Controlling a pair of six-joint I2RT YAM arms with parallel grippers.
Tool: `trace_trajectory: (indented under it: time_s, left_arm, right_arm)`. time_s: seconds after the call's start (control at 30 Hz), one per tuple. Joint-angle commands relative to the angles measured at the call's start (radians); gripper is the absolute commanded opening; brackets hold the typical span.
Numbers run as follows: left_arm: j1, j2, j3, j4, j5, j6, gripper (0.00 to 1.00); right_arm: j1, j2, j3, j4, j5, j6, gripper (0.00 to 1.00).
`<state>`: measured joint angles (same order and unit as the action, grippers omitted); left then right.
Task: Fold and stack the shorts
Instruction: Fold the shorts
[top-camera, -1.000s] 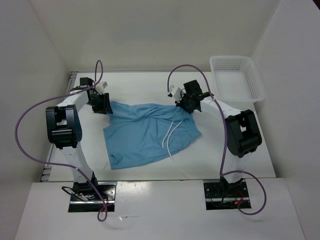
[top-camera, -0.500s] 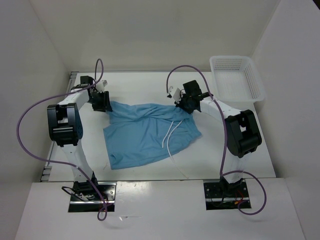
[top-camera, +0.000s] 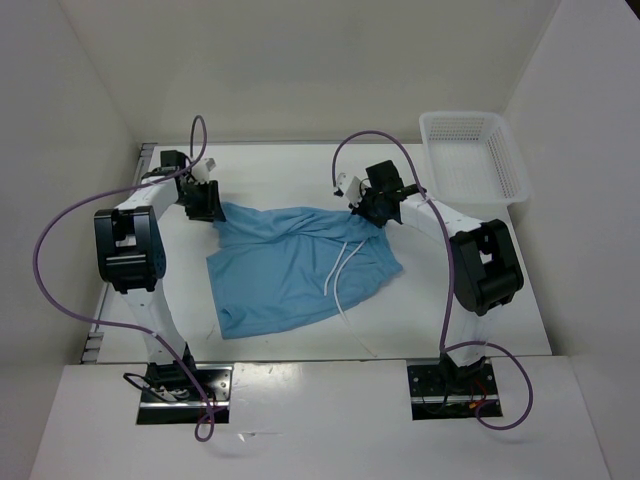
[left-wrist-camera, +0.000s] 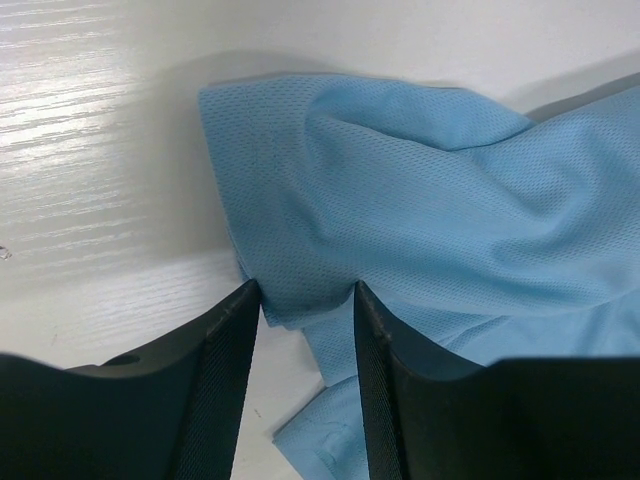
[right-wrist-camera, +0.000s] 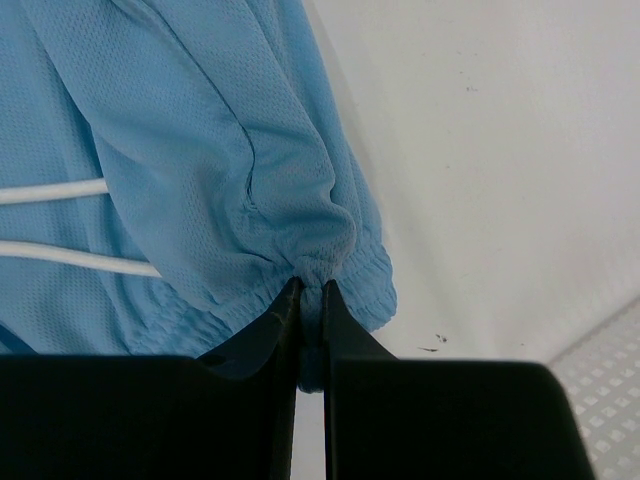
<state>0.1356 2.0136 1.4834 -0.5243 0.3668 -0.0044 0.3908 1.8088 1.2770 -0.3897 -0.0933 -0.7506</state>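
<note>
The shorts are spread across the middle of the white counter, mostly flat, with only the far right corner held. The left gripper is set at the far left corner of the cloth, and a bunched fold is loose between its part-open jaws, not clamped. The right gripper is placed at the far right corner, where its jaws are pressed nearly together on the gathered waistband. The white drawstring is trailed over the cloth toward the near edge. A white mesh basket is seen at the far right, well apart from the shorts.
</note>
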Motion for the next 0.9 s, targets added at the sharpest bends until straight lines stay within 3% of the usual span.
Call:
trace_trajectory:
  time_s: [0.0,0.87]
  left_arm:
    - [-0.016,-0.001,0.032,-0.003,0.04,0.004,0.5]
    - [-0.093,-0.039,0.023,-0.013,-0.022,0.004,0.54]
  right_arm:
    - [0.014,-0.005,0.002,-0.008,-0.006,-0.013,0.0]
    - [0.014,-0.014,-0.016,-0.008,0.003,-0.032,0.0]
